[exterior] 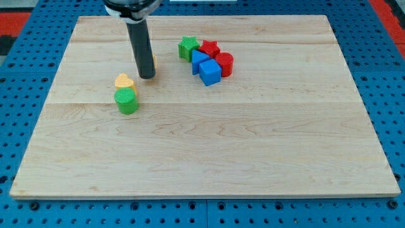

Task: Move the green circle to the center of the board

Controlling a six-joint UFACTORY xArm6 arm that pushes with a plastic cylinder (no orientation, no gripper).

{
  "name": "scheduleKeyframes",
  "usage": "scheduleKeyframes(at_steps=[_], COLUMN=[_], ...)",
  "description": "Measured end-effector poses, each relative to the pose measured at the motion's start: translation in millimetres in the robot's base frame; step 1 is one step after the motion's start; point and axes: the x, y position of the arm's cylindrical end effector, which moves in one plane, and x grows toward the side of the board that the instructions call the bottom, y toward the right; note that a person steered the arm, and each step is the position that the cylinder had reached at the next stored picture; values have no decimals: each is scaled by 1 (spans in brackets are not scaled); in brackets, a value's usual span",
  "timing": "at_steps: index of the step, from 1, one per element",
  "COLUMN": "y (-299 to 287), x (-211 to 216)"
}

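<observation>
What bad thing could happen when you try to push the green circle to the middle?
The yellow heart touches the green circle on its top side, and my tip sits up and to the right of both. Pushing from here would likely hit the heart first, so both slide together or the circle squirts sideways toward the view's left. A yellow block half hidden behind my rod might also get dragged along.

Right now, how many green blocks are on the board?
2. The green circle sits left of centre, touching a yellow heart. The green star heads the cluster near the top. My tip hides none that I can tell.
</observation>
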Motion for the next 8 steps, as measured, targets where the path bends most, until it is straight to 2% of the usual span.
scheduleKeyframes(at_steps=[1,2,3,4,5,8], y=[-24,-59,-95,-91,-58,20], x=[-24,-21,11,56,86,91])
